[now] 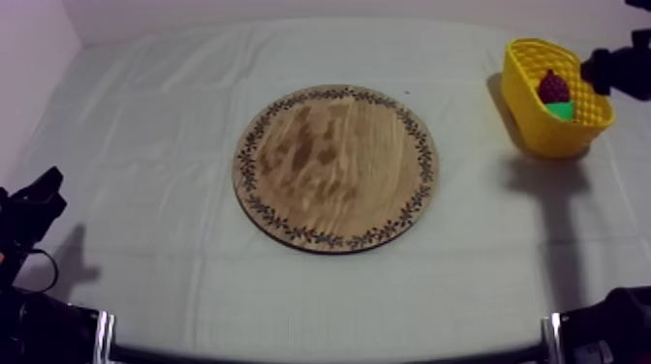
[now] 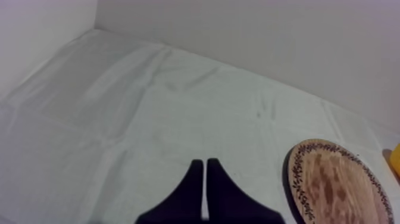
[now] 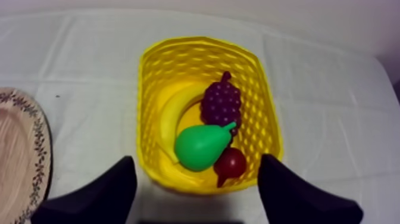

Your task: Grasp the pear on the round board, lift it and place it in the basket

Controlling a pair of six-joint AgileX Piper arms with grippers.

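Pear [image 3: 201,146] lies in yellow basket [image 3: 205,42], upper right of top view, just ahead of right hand [image 3: 195,157], spread wide, empty. Left hand [image 2: 205,162] pinched narrow, holding nothing, over table [image 2: 119,119].

The top camera sits above the table [image 1: 145,242] and looks down at a slant, far enough off to take in the whole board [image 1: 335,167] and the basket [image 1: 542,131]. My left wrist camera rides low behind my left gripper [image 2: 204,164] and faces across the table toward the back wall [image 2: 268,36], sharing the board's edge with the top view. My right wrist camera looks steeply down from close over the basket, past my right gripper [image 3: 196,159], sharing basket and board rim with the top view.
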